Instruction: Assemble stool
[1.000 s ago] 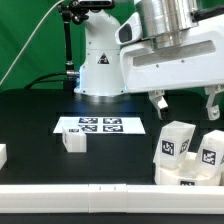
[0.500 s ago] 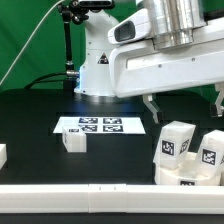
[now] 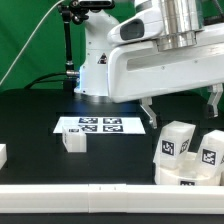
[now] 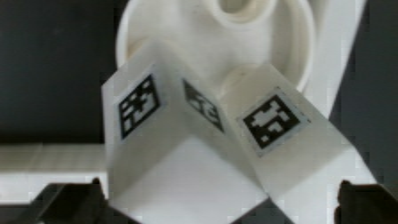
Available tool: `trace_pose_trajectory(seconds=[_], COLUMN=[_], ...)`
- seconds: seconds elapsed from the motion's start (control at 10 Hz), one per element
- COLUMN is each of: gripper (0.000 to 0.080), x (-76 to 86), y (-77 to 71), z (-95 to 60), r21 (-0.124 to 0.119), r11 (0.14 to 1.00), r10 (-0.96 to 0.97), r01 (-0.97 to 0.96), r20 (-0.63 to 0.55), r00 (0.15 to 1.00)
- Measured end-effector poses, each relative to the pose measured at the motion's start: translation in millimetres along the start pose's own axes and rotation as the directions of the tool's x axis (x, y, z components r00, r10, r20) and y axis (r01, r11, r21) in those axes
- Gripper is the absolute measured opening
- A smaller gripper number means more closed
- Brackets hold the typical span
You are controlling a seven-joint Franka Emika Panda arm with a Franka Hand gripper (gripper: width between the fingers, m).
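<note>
My gripper (image 3: 181,116) is spread wide, holding nothing, hovering just above the stool seat (image 3: 186,181). Near leg (image 3: 176,146) stands upright on the seat right below me, second leg (image 3: 211,152) touching-close beside it. Likely step: grab the near leg. Centre over it, drop straight, pinch flat faces, don't clip the second leg. Loose leg (image 3: 72,139) lies well apart, toward the exterior view's left.

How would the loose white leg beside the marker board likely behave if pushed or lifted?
The leg looks like rigid moulded plastic, so probably stiff and light. Squat and blocky, resting flat on the black table, it should slide rather than roll or tip. Its smooth faces may slip in a loose grip.
</note>
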State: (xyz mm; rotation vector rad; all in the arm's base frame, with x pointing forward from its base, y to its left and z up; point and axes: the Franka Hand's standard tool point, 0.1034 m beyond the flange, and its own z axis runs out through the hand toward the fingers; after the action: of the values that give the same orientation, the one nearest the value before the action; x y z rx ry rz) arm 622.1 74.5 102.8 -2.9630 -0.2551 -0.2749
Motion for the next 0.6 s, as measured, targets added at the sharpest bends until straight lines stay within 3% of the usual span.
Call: trace_pose_trajectory(seconds=[0.6], gripper=[0.0649], x=[-5.4], y=[13.6], z=[5.3], r21=[-0.038], r11=[0.898], r10=[-0.438], r01=[0.439], r20=[0.02], r00=[0.899])
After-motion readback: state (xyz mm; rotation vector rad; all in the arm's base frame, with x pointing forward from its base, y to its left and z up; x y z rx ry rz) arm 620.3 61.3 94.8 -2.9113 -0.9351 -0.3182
